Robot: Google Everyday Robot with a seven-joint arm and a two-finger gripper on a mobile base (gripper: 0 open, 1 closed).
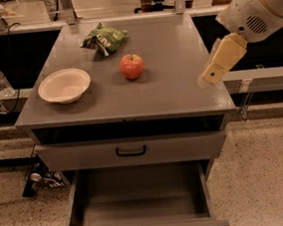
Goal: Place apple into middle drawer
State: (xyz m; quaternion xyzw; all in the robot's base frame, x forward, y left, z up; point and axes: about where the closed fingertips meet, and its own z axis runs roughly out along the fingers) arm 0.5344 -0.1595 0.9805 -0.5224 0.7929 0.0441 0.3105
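Note:
The red-orange apple (132, 66) sits upright on the grey cabinet top (169, 87), near the middle and slightly towards the back. The middle drawer (185, 147) is the grey front with a small black loop handle (131, 150), just under the dark gap below the top; it looks pushed in. My gripper (211, 72), a beige piece on the white arm (256, 4), hangs over the right edge of the cabinet top, well to the right of the apple and apart from it.
A cream bowl (65, 85) sits at the left of the top. A green snack bag (103, 38) lies at the back. The bottom drawer (140, 205) is pulled out. A water bottle (1, 81) stands on the left ledge.

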